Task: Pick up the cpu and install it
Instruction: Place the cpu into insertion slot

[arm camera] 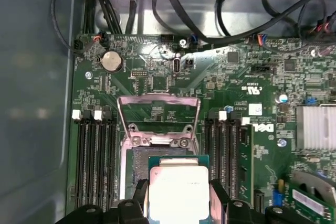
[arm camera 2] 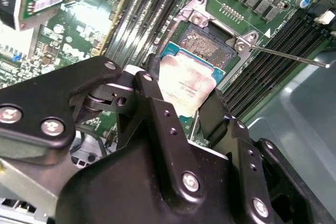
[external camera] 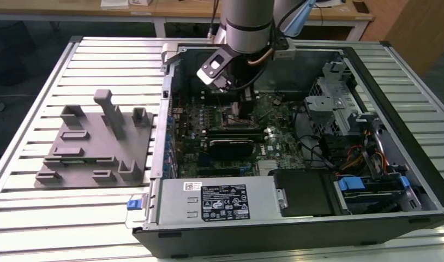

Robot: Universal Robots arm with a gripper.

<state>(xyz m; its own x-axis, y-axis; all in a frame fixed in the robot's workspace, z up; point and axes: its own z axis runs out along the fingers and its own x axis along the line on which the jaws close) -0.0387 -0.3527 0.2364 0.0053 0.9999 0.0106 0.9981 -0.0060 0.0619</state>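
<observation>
While the arm (external camera: 247, 24) reaches down into the open computer case (external camera: 394, 93) lying on the slatted counter (external camera: 76, 224), the jaws are clamped on the cpu (arm camera 2: 186, 85), with a black finger (arm camera 2: 214, 116) pressed against each of two opposite edges and the silvery top plate facing up. In both wrist views the chip hangs over the near edge of the socket (arm camera: 157, 153) on the green motherboard (arm camera: 157, 77). It overlaps the socket only partly, and I cannot tell whether its underside is touching anything. The socket's metal retention frame (arm camera: 157, 111) stands swung open, its thin lever (arm camera 2: 289, 56) sticks out to one side, and the contact bed beneath is bare. Rows of black memory slots (arm camera: 94, 156) run along both sides of the socket. On this evidence the pick-up is done and the install is the step in hand: the chip is carried and nearly above its seat, but not yet seated. Seating it would call for squaring the chip to the socket opening, centring it over the contacts and keeping it level, since a skewed or slanted drop could damage the contacts. The open frame and the lever also need to stay clear of the fingers.
</observation>
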